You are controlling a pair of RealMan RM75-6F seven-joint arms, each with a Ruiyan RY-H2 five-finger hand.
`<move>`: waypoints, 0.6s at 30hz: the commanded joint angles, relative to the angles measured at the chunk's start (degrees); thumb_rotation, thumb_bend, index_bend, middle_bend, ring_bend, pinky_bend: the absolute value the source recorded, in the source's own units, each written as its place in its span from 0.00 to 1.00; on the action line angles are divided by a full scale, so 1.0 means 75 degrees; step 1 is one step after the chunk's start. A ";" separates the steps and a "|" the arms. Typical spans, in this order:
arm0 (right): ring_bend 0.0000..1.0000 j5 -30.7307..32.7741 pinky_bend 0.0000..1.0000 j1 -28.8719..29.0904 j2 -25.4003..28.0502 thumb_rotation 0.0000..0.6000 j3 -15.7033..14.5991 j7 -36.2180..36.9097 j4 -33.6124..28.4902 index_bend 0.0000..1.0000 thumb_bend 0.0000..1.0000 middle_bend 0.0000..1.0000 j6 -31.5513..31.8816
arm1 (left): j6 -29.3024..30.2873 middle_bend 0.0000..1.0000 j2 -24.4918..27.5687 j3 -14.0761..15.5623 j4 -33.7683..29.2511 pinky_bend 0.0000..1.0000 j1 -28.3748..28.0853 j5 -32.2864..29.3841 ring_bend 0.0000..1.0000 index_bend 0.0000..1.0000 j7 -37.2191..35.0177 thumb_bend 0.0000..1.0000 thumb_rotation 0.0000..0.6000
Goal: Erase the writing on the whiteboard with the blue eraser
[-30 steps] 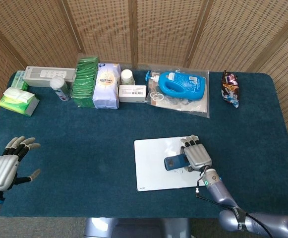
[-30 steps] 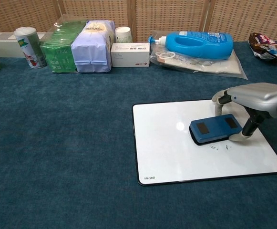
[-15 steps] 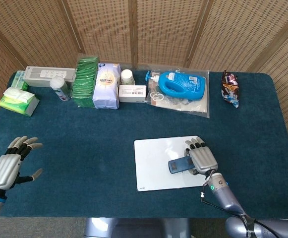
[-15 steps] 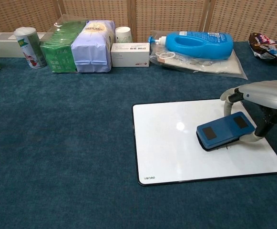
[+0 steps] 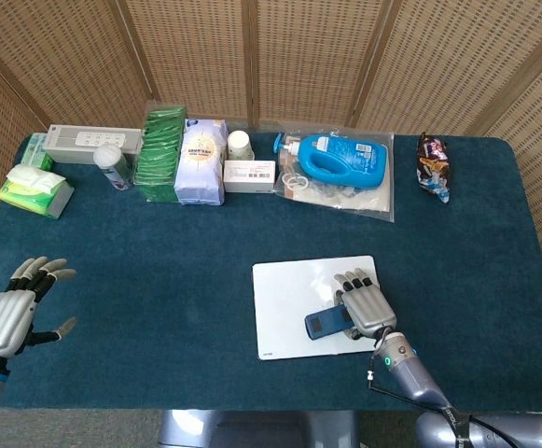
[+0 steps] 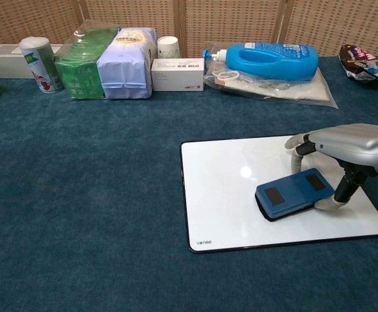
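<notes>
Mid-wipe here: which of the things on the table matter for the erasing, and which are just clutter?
In play: blue eraser, flat on the whiteboard, gripped by the right hand.

Clutter: left hand, idle and open; blue detergent bottle; snack packet; green packs; white bag; small white box; can; wet wipes.
</notes>
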 commanded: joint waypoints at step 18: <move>0.00 0.0203 0.00 0.0081 0.0171 1.00 -0.0073 -0.0119 -0.0349 0.35 0.24 0.06 0.0091 | -0.0076 0.16 -0.0061 -0.0001 -0.0003 0.00 -0.0068 -0.0002 0.04 0.22 0.0051 0.32 1.00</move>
